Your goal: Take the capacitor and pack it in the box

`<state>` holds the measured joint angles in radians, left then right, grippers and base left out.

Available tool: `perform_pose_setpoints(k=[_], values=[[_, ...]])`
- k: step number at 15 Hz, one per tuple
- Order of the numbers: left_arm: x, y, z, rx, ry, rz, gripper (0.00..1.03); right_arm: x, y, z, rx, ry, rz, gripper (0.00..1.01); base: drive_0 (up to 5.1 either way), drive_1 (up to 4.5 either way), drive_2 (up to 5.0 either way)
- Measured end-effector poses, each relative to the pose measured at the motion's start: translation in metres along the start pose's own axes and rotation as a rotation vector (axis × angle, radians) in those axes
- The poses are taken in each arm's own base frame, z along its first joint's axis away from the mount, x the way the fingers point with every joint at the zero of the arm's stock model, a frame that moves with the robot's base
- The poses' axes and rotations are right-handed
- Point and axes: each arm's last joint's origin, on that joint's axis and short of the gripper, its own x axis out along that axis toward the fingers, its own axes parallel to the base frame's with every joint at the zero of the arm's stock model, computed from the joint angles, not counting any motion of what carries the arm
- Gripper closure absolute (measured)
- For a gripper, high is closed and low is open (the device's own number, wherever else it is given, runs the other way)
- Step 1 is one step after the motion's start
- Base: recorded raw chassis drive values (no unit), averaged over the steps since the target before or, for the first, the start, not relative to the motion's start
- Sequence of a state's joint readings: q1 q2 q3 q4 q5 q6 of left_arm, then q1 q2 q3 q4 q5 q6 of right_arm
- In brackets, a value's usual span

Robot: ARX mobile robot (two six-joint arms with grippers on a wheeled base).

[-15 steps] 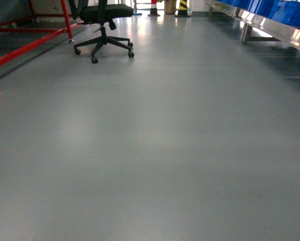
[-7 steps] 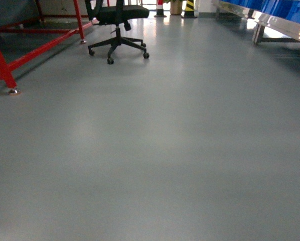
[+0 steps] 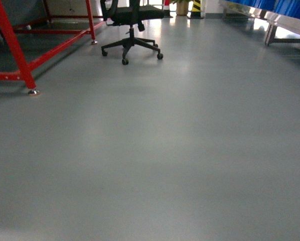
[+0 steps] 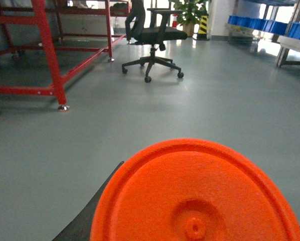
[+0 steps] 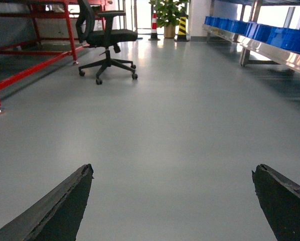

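Observation:
The capacitor (image 4: 197, 196) fills the lower half of the left wrist view as a bright orange round end face, held up over the grey floor. My left gripper (image 4: 200, 223) is shut on it. Only one dark finger (image 4: 90, 221) shows at its left edge; the other is hidden behind the orange body. In the right wrist view my right gripper (image 5: 172, 173) stands open, its two dark fingertips far apart with bare floor between them. The box is out of view. Neither gripper shows in the head view.
A black office chair (image 3: 132, 30) stands on the grey floor ahead to the left. A red metal frame (image 3: 19, 60) runs along the left. A shelf with blue bins (image 5: 270, 35) lines the right. A potted plant (image 5: 167, 15) and a striped post (image 5: 182, 25) stand far back.
The head view has swung left: the chair and the red frame have slid rightward in the picture and the shelf on the right has partly left it.

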<state>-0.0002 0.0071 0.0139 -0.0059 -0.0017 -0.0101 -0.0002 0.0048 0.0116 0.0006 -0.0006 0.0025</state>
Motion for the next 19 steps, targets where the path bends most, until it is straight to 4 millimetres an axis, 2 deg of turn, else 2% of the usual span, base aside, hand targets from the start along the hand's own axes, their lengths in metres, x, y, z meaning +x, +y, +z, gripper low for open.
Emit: perform_pose_setpoints(k=[19], values=[[0.0, 0.0, 0.0001, 0.0, -0.001, -0.001, 0.6, 0.0, 0.0, -0.0005, 0.0, 0.005, -0.002, 0.03, -4.9, 2.46, 2.5]])
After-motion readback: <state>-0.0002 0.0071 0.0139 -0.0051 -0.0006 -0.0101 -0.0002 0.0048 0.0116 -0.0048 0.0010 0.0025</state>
